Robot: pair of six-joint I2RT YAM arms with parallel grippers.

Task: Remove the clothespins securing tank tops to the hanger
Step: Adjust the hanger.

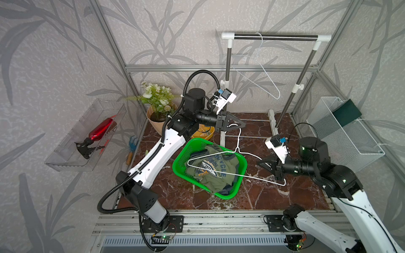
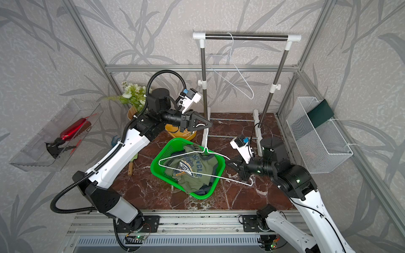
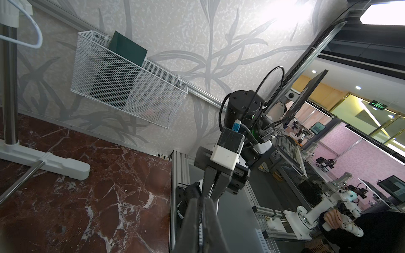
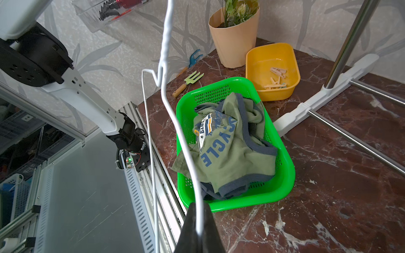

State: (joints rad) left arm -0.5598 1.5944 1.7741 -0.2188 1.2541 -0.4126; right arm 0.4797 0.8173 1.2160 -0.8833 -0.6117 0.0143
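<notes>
While left gripper [image 1: 242, 124], seemingly, and right gripper [image 1: 260, 163] pinch the hanger [image 4: 166, 32], the olive tank top [image 4: 236, 157] lies crumpled.

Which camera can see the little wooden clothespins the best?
The right wrist view: the clothespins lie in plain sight in the yellow tub. In both top views the left arm hides most of that tub, so the pins are hard to make out. The left wrist view misses them.
</notes>
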